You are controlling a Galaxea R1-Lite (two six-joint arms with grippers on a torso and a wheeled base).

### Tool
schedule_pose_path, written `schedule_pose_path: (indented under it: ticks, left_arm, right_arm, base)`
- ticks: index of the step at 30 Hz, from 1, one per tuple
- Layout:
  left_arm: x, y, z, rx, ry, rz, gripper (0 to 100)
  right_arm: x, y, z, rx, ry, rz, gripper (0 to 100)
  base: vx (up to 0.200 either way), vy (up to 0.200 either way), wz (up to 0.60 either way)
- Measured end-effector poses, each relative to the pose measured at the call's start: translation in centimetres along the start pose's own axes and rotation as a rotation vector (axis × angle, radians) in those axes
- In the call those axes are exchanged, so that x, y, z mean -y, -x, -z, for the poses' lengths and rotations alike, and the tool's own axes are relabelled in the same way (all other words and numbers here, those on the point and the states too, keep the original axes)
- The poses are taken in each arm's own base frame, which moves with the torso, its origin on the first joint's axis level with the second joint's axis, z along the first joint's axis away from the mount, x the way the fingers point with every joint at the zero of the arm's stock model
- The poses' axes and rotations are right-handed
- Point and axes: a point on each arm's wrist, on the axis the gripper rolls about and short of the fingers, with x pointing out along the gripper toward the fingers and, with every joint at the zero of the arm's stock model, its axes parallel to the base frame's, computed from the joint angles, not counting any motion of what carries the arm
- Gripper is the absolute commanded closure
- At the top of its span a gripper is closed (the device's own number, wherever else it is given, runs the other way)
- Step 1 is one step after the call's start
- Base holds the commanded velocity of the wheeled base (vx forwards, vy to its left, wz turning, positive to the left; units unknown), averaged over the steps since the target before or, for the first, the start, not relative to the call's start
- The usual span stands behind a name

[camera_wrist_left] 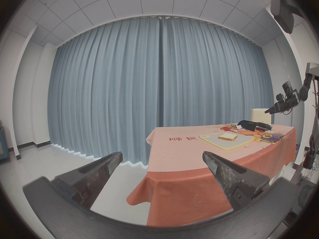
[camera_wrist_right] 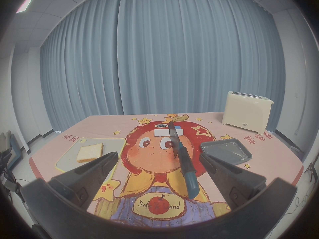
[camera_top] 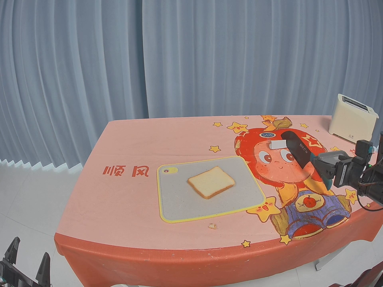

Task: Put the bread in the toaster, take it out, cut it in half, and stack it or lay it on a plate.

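Note:
A slice of bread (camera_top: 211, 182) lies flat on a grey cutting board (camera_top: 175, 204) with a yellow rim; the slice also shows as bread (camera_wrist_right: 89, 151) and bread (camera_wrist_left: 228, 136). To its right, a knife (camera_top: 297, 148) with a black blade and teal handle lies on the tablecloth, seen closer as the knife (camera_wrist_right: 181, 153). My right gripper (camera_top: 321, 168) hovers open at the handle end, the knife between the fingers of the right gripper (camera_wrist_right: 159, 156). The cream toaster (camera_top: 353, 118) stands at the back right. My left gripper (camera_top: 30, 248) is open, low and off the table's left front corner.
A grey rectangular tray (camera_wrist_right: 226, 151) sits on the table between the knife and the toaster (camera_wrist_right: 247, 112). A small crumb (camera_top: 212, 226) lies in front of the board. The orange tablecloth (camera_top: 131, 140) covers the table; blue curtains hang behind.

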Motion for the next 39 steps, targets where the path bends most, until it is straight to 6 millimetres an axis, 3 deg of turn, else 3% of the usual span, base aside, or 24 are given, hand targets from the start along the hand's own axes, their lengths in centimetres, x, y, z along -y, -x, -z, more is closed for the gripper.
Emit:
schedule_pose_path:
  ticks: [10, 22, 34, 39]
  left_arm:
    - [0.0, 0.0, 0.0, 0.0, 0.0, 0.001, 0]
    - [0.0, 0.0, 0.0, 0.0, 0.0, 0.0, 0]
    - [0.0, 0.0, 0.0, -0.001, -0.002, 0.001, 0]
    - [0.0, 0.0, 0.0, 0.0, 0.0, 0.0, 0]
  right_arm:
    - [0.8, -0.4, 0.2, -0.018, 0.012, 0.036, 0]
    - [2.0, -0.8, -1.3, 0.025, -0.016, 0.067, 0]
    - [2.1, -1.0, 0.7, -0.05, -0.021, 0.051, 0]
    - [2.0, -0.8, 1.3, -0.066, -0.016, 0.049, 0]
  base:
    - [0.0, 0.0, 0.0]
    - [0.0, 0.0, 0.0]
    - [0.0, 0.0, 0.0]
    - [0.0, -0.2, 0.0]
